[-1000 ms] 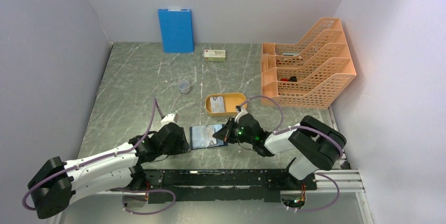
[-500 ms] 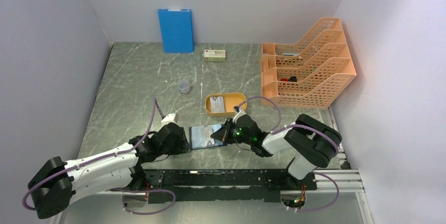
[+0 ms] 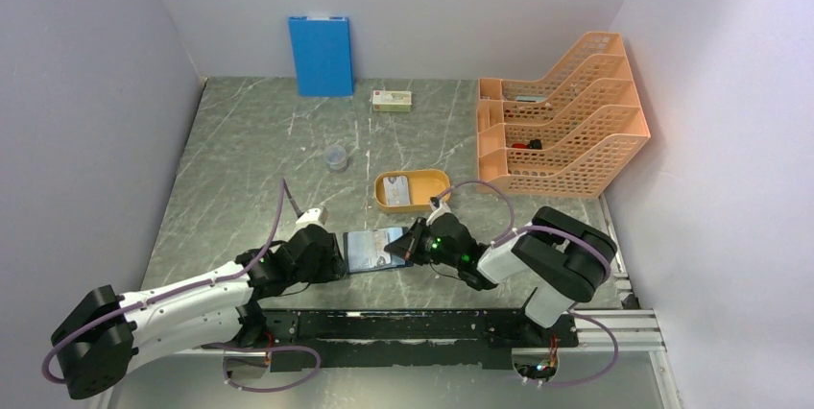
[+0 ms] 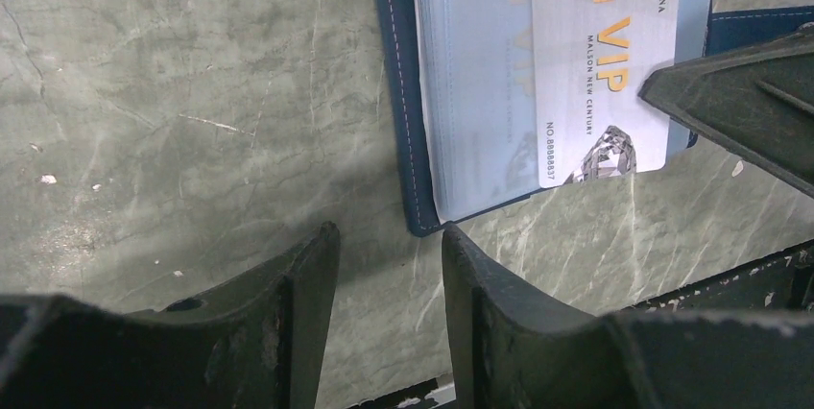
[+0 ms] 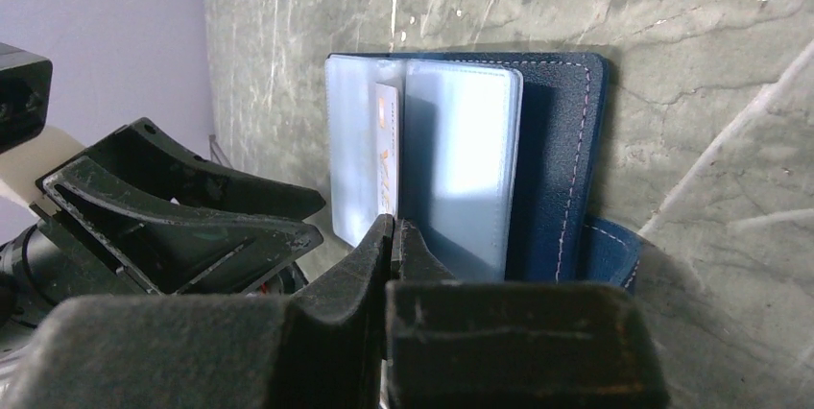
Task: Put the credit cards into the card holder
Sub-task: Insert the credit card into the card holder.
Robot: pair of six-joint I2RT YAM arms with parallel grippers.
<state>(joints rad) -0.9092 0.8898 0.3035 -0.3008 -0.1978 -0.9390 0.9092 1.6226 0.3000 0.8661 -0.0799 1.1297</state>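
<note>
On the worktop, the right gripper is pinching a thin, likely slippery credit card by its edge; the left gripper is hovering half-open, empty.

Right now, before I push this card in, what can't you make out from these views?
- Left wrist view: whether the VIP card is inside a sleeve of the card holder or lying on top; the glossy pages overlap.
- Right wrist view: the card shows edge-on, and the right claw hides its near end.
- Top view: the cards in the orange tray are too small to count.
</note>
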